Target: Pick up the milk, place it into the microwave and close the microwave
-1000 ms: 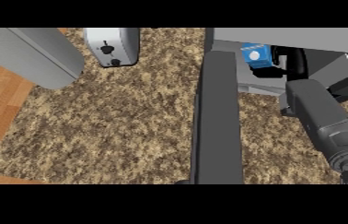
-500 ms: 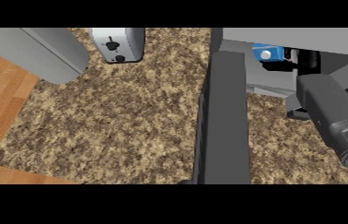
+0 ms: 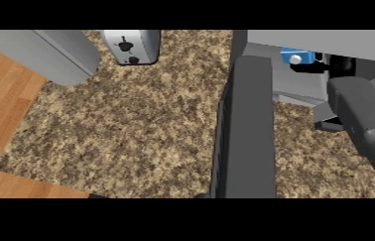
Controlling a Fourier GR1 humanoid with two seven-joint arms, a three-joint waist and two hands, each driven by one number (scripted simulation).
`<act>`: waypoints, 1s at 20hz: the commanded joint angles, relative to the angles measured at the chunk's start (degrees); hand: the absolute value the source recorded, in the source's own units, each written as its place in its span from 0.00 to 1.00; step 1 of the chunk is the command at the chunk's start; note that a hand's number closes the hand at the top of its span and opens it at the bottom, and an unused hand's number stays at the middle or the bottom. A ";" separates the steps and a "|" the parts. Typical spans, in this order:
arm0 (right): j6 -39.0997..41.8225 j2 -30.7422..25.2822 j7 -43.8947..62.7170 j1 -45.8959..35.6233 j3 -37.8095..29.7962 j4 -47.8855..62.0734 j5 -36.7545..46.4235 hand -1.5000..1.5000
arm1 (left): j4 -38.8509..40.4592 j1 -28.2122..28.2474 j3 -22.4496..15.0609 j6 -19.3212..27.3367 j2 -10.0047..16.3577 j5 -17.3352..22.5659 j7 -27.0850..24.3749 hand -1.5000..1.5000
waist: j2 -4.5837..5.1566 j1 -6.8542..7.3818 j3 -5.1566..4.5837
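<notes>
The main risk from here, as I judge it, is the wide dark grey microwave door [image 3: 249, 131], which stands swung out over the speckled brown granite counter [image 3: 139, 126], just left of the robot's grey right forearm [image 3: 356, 113]. An arm drawn back carelessly could catch the door's edge or drag the carton out with it, and the door cannot be shut until the arm is clear of the opening. A second worry is the small blue milk carton with a white round cap [image 3: 296, 58] tipping over if it is let go while leaning, or nudged as the arm leaves; whether it stands flat I cannot make out. The carton sits inside the light grey microwave [image 3: 315, 37], toward the left side of the cavity, in the view's upper right. The black right hand [image 3: 341, 66] shows just to the right of it, close beside or touching, mostly lost in shadow, so I cannot tell whether the hand is clamped on the carton or apart from it. The left hand is not in view. A silver toaster [image 3: 132, 46] stands well apart at the top of the counter
</notes>
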 commanded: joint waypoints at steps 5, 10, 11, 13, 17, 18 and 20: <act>0.88 -1.47 0.11 -0.15 -0.46 0.36 -0.15 1.00 | 1.12 -1.64 0.53 -0.47 0.88 -2.07 -0.46 0.00 | 0.70 0.45 0.08; 0.44 -1.49 0.43 -0.78 -0.57 0.47 -0.10 1.00 | 2.14 -2.19 0.27 -0.80 0.93 -3.47 -0.42 0.00 | 0.71 0.75 0.03; 1.04 -2.19 -0.01 -0.42 -0.73 0.39 -0.24 1.00 | 2.02 -2.07 0.03 -1.53 1.05 -3.19 -0.55 0.00 | 0.87 0.90 0.09; -0.73 0.00 0.73 -1.77 -2.47 0.01 -2.03 0.00 | 1.97 -3.17 0.11 -0.74 1.26 -3.83 -0.56 0.00 | 0.42 0.59 0.21; 7.27 2.76 -1.95 -3.83 -1.39 -0.59 -1.37 0.00 | 3.10 -3.33 -0.07 -1.42 1.71 -4.52 -0.36 0.00 | -0.12 1.12 0.02; 7.95 2.57 0.90 -4.88 -0.59 0.69 -0.54 0.00 | 2.67 -3.77 -0.79 -1.43 0.77 -5.32 -0.74 0.00 | 0.04 1.45 -0.13; 5.31 3.87 3.85 -6.07 2.25 2.07 2.46 0.00 | 3.01 -4.19 -0.95 -1.52 1.55 -5.72 -0.27 0.00 | 0.01 2.24 -0.35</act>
